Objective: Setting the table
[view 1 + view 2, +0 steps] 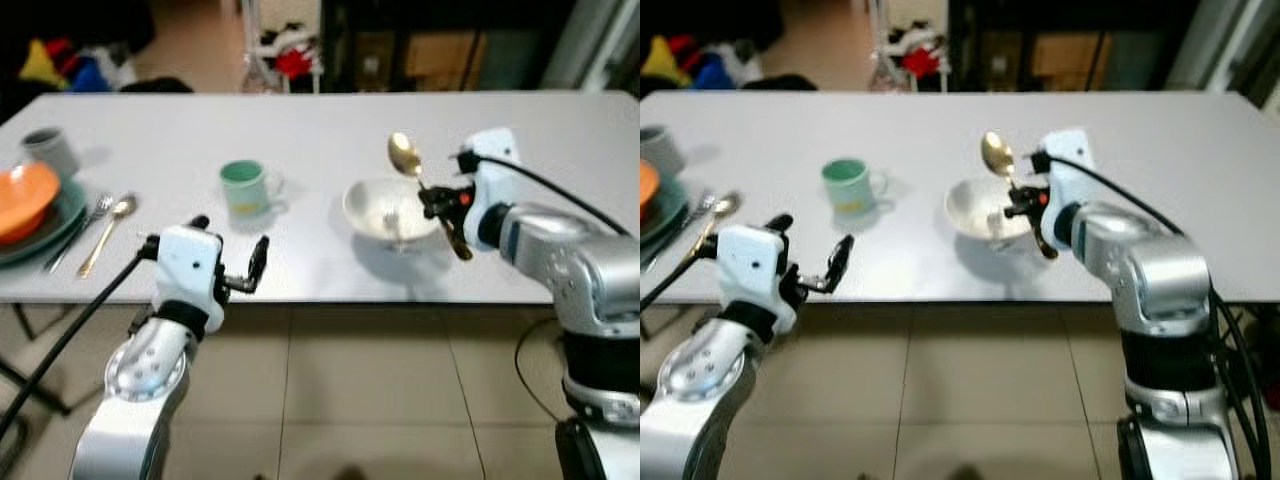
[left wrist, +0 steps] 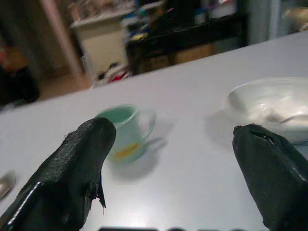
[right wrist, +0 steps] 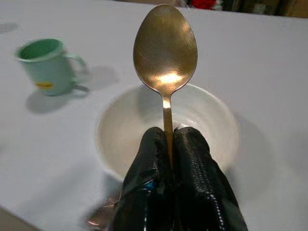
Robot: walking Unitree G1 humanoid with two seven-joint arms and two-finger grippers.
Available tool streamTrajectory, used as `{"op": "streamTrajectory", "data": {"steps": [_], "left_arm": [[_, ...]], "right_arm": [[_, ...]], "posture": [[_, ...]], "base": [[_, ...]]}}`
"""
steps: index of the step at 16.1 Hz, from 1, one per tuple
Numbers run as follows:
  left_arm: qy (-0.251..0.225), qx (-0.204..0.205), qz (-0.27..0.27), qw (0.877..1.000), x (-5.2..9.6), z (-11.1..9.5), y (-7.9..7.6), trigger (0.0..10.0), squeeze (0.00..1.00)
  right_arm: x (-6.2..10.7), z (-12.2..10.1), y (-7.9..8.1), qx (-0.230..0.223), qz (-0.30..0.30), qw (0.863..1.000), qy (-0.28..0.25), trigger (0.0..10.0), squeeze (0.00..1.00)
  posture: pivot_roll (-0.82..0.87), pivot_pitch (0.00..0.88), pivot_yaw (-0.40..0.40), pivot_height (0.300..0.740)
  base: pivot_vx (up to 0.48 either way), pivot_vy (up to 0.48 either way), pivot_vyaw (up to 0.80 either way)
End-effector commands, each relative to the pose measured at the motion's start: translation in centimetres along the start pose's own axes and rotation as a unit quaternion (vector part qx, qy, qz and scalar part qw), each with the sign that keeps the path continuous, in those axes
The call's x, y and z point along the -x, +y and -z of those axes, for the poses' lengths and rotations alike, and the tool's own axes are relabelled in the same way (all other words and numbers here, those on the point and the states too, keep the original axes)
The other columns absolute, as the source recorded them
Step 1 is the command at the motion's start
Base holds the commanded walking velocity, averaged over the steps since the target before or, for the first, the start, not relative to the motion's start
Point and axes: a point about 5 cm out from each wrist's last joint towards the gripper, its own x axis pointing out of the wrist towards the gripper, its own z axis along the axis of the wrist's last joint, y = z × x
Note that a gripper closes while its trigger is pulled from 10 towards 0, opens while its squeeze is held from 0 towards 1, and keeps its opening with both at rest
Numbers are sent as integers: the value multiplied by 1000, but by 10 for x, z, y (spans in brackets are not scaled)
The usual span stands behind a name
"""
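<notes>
My left gripper (image 1: 228,262) spread wide, empty, at the near edge of the white table (image 1: 560,150). My right gripper (image 3: 169,144) pinched tight on the gold metal spoon (image 3: 165,48) handle, scoop raised over the white ceramic bowl (image 1: 385,208). Pale green mug (image 1: 243,187) left of the bowl.

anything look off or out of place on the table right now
Nothing is spilled or broken. One oddity: a utensil seems to lie already inside the white bowl, while the right gripper holds a gold spoon above it, jaws shut on the handle. The green mug stands upright. The left gripper hovers open at the table edge.
</notes>
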Motion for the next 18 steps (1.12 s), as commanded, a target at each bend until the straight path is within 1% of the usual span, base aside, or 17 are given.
{"op": "streamTrajectory", "data": {"steps": [1, 2, 3, 4, 5, 6, 7, 8, 10, 12, 13, 15, 16, 18], "left_arm": [[2, 4, 37, 999, -4, -1, -8, 10000, 0], [5, 0, 41, 999, -4, -1, -9, 10000, 0], [5, 2, 56, 998, -6, -1, -11, 10000, 0], [13, -2, 81, 997, -8, -1, -15, 10000, 0], [13, -4, 97, 995, -9, -2, -18, 10000, 0], [13, -4, 97, 995, -9, -2, -18, 10000, 0], [12, -8, 131, 991, -10, -5, -23, 10000, 0], [14, -10, 151, 988, -11, -7, -28, 10000, 0], [19, -13, 180, 983, -10, -10, -34, 10000, 0], [20, -14, 199, 980, -9, -12, -37, 10000, 0], [23, -14, 221, 975, -7, -13, -41, 10000, 0], [27, -17, 241, 970, -5, -15, -44, 10000, 0], [27, -17, 244, 969, -4, -16, -45, 10000, 0], [31, -15, 253, 967, -4, -17, -46, 10000, 0]], "right_arm": [[-2, -1, -3, 0, 4, 1000, 13, 10000, 0], [-3, -1, -2, 0, 3, 1000, 14, 10000, 0], [-6, -1, -1, 4, 4, 1000, 21, 10000, 0], [-12, 1, -1, 5, 7, 999, 39, 10000, 0], [-14, 1, 0, 3, 6, 999, 46, 10000, 0], [-14, 1, 0, 3, 6, 999, 46, 10000, 0], [-20, 1, -2, -1, 10, 998, 65, 10000, 0], [-25, 1, -3, -2, 14, 996, 83, 10000, 0], [-30, -3, -3, -7, 15, 994, 105, 10000, 0], [-32, -3, -2, -12, 14, 993, 120, 10000, 0], [-33, -3, -1, -21, 12, 991, 135, 10000, 0], [-34, -4, -3, -27, 15, 988, 153, 10000, 0], [-35, -4, -5, -29, 16, 987, 158, 10000, 0], [-40, -4, -7, -34, 18, 986, 164, 10000, 0]], "posture": [[-108, 9, 56, 740], [-108, 9, 56, 740], [-113, 8, 61, 740], [-114, 7, 59, 740], [-115, 7, 57, 740], [-115, 7, 57, 740], [-115, 8, 56, 740], [-116, 7, 54, 740], [-115, 8, 47, 740], [-114, 8, 44, 740], [-113, 8, 41, 740], [-114, 12, 37, 740], [-115, 14, 37, 740], [-116, 18, 36, 740]], "base": [[289, 0, 0], [270, 0, 0], [0, 0, 0], [0, 0, 0], [0, 0, 0], [0, 0, 0], [0, 0, 0], [0, 0, 0], [0, 0, 0], [0, 0, 0], [0, 0, 0], [0, 0, 0], [0, 0, 0], [0, 0, 0]]}}
